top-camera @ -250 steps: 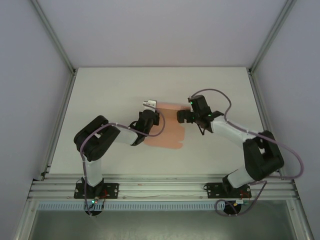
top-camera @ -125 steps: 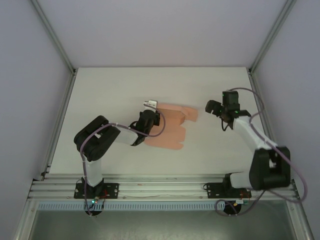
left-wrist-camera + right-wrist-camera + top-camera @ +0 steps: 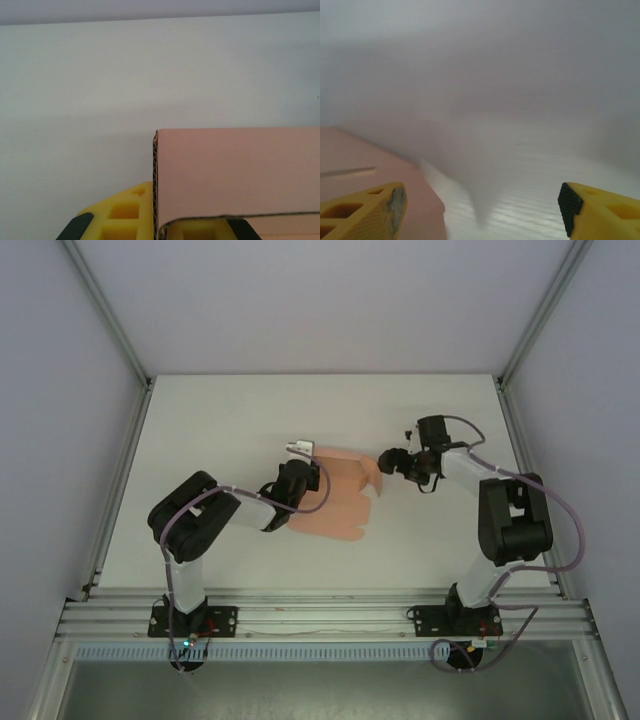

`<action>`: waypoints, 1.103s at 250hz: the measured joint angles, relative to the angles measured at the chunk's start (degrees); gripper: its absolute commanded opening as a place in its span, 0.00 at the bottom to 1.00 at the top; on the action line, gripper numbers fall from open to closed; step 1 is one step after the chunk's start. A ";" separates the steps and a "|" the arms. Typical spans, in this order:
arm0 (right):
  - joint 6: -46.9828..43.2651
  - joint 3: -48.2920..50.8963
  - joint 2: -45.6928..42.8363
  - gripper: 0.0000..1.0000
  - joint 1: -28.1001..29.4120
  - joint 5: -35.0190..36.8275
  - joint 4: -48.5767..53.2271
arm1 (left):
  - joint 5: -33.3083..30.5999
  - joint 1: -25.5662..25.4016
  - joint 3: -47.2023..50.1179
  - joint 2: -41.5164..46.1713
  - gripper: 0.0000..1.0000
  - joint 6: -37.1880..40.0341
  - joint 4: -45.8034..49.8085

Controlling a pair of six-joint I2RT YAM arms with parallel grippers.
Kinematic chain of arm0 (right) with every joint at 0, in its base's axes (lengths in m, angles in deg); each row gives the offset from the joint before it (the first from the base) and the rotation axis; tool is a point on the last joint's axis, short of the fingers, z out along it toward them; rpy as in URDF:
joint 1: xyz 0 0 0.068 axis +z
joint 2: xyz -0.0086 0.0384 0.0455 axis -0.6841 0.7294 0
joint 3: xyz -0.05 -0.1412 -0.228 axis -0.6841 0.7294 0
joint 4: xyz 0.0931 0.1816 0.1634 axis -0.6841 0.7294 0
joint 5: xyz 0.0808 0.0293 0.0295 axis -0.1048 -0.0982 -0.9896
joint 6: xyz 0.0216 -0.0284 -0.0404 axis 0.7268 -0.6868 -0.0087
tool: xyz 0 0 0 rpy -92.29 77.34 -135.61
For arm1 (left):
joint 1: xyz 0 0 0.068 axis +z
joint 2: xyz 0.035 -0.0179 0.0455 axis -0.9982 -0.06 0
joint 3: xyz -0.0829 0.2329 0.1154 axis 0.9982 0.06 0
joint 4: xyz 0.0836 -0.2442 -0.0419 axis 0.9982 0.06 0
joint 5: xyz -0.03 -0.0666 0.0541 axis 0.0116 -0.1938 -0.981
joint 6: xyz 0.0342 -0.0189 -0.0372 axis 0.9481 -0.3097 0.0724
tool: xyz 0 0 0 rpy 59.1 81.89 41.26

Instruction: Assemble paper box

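1. Left claw (image 3: 300, 478): clamped on the left margin of the paper box (image 3: 335, 505). In the left wrist view a salmon panel rises from between the yellow jaws, its folded edge to the left. Judged purpose: an anchor, so the thin card cannot slide while its other side is worked.
2. Paper box: lies at the middle of the tabletop (image 3: 220, 420), between the two claws. It is not yet a closed box. Pink panels spread toward the near edge and one flap reaches to the right. The exact state of the folds cannot be told from overhead.
3. Right claw (image 3: 388, 461): jaws apart, nothing between them, just beside the right-hand flap. Whether it touches the card cannot be told. In the right wrist view the card sits low and left, by the left-hand jaw, with bare tabletop ahead. Judged purpose: lined up to take or push that flap.
4. Risk noted: the card is thin. A hard push on the flap may buckle it or drag it out of the left clamp.
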 measured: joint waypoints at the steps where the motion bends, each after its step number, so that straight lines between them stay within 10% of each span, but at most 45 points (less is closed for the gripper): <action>1: 0.02 0.11 -0.02 0.80 0.02 -0.22 -0.15 | 0.02 0.02 0.00 0.00 0.00 0.00 0.00; 78: -2.56 4.46 -0.31 0.74 2.99 -10.14 -6.01 | 0.11 -0.04 -0.02 0.00 0.00 -0.28 0.04; 276: -5.27 12.39 -10.27 0.62 9.73 -4.00 -7.65 | -1.40 -0.13 -0.83 0.00 0.00 -1.92 1.81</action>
